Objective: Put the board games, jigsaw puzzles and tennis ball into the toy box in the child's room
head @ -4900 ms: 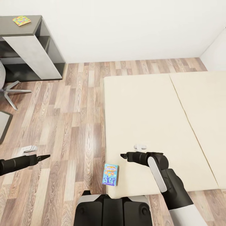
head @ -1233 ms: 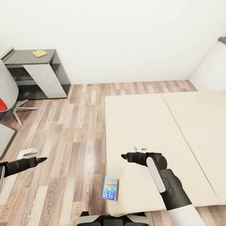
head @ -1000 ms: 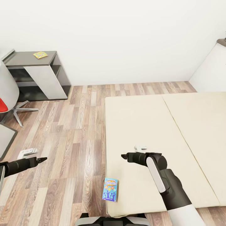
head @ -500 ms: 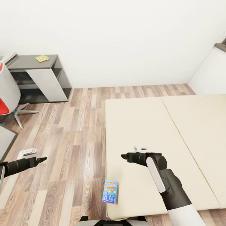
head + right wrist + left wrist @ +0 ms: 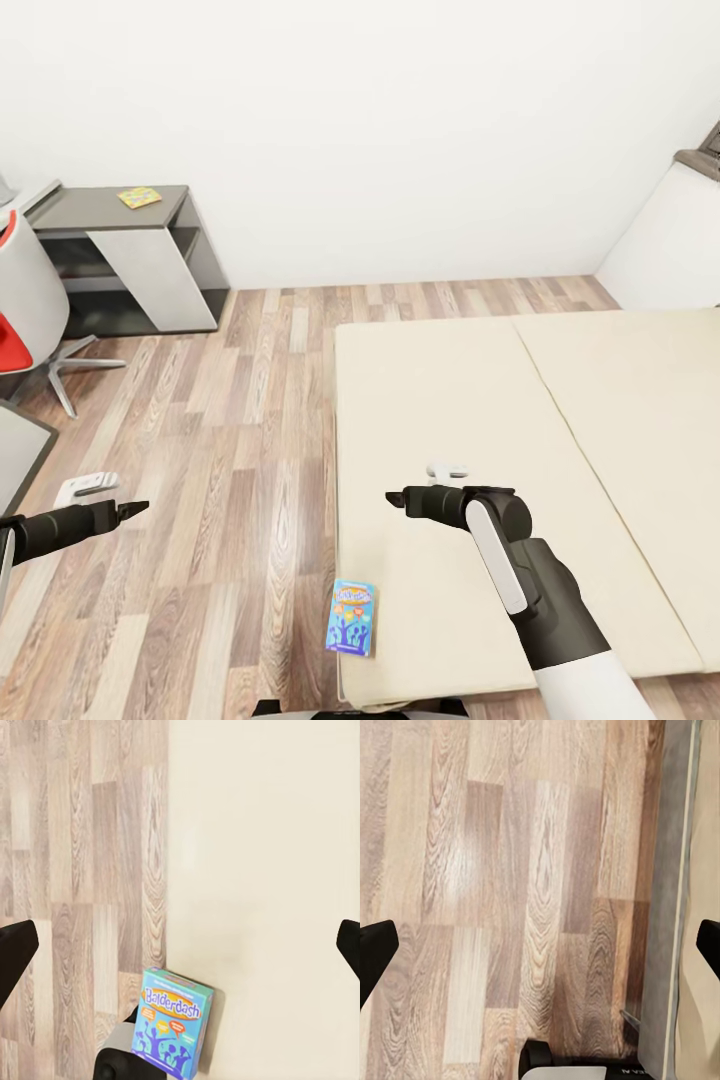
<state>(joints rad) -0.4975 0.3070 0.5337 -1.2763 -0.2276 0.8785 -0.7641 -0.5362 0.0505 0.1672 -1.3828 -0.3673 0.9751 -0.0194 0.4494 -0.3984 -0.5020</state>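
While both arms hover with nothing held, a blue board game [image 5: 351, 617] lies at the bed's [image 5: 450, 400] near corner.
Left gripper [image 5: 135, 509] over floor [image 5: 240, 420], right gripper [image 5: 395, 497] over mattress, both fingers spread; a jigsaw puzzle [image 5: 139, 197] tops the side cabinet [image 5: 140, 255].

Side cabinet [image 5: 150, 262]: dark grey top, against white wall.
Chair [image 5: 30, 300]: white, red seat, by cabinet.
Floor [image 5: 230, 440]: wood planks.

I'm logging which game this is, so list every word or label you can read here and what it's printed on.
"Balderdash": lettering on a yellow-orange banner across the top of the light blue board game, lying at the edge of the bed.
Smaller print in the coloured panels below the title on that box: too small to read.
A few white characters on a dark part in the left wrist view: cut off and blurred, unreadable.
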